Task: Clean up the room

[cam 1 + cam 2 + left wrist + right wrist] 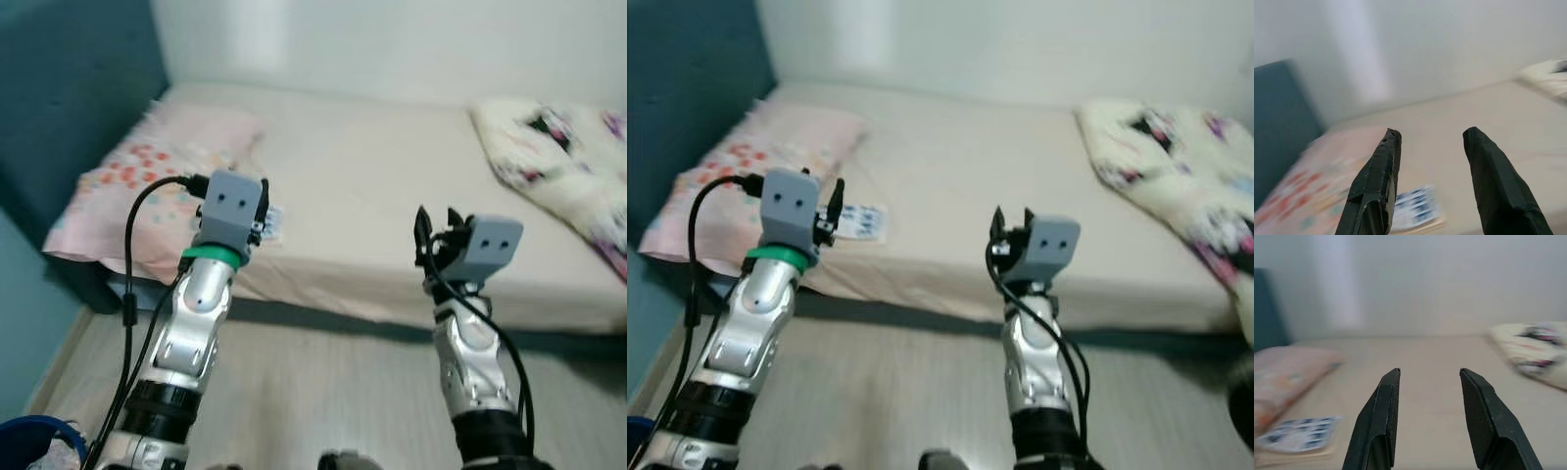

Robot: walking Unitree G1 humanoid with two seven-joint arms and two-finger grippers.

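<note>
Beige bed point(392, 186), blue-white packet point(860, 221), hands parted

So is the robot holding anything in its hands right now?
No. The left gripper and right gripper both have their fingers open with nothing between them, raised before the bed.

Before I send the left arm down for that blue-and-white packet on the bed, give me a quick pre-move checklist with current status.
1. Left gripper open and empty: ok.
2. Right gripper open and empty, held up apart from the left: ok.
3. Blue-and-white packet in sight, lying flat on the bed near its front edge, beside the pink pillow: ok.
4. Left gripper lined up with the packet: not ok; the packet sits below and ahead of the fingers.
5. Nothing lying on the packet: ok.
6. Packet's exact type and stiffness: cannot tell, views are blurred.
</note>
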